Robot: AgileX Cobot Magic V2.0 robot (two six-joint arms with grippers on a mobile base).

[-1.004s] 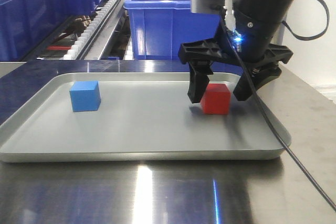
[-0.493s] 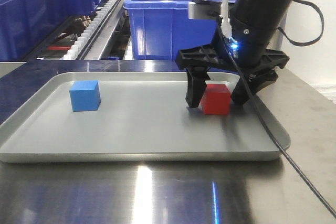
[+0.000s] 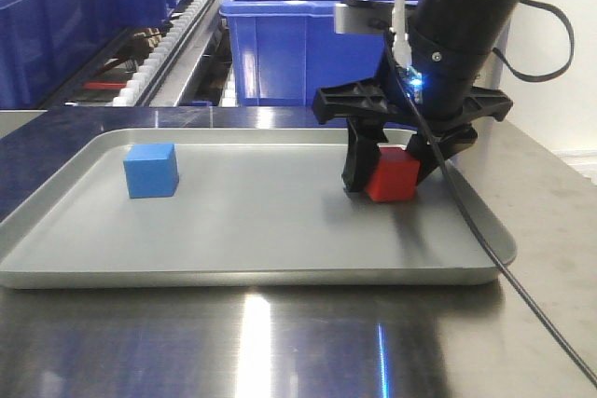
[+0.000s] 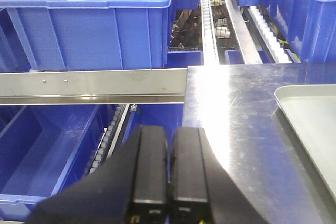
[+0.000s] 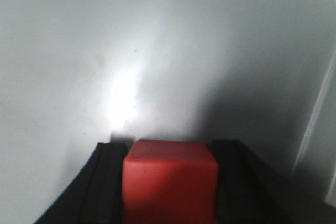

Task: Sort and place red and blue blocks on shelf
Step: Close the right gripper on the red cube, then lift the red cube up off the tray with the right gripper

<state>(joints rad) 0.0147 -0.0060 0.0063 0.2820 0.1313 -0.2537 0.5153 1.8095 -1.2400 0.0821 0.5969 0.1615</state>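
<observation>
The red block (image 3: 394, 179) is at the right side of the grey tray (image 3: 252, 277), slightly tilted, with my right gripper (image 3: 388, 172) shut on it, one black finger on each side. The right wrist view shows the red block (image 5: 170, 182) filling the space between the right gripper (image 5: 169, 148) fingers, with tray floor beyond. The blue block (image 3: 151, 171) rests free on the tray's left part. My left gripper (image 4: 169, 132) is shut and holds nothing, hanging by the table's left edge. The shelf (image 4: 94, 83) shows its silver riveted rail and white rollers (image 3: 173, 39).
Large blue bins (image 3: 298, 34) stand on the shelf behind the tray, and more blue bins (image 4: 89, 19) fill the tiers in the left wrist view. The tray's corner (image 4: 310, 108) lies on the steel table (image 4: 231, 108). A black cable (image 3: 504, 267) trails from the right arm.
The right gripper's fingers have moved in from either side and shut on the red block, which shifted slightly right and tilted. The blue block has not moved.
</observation>
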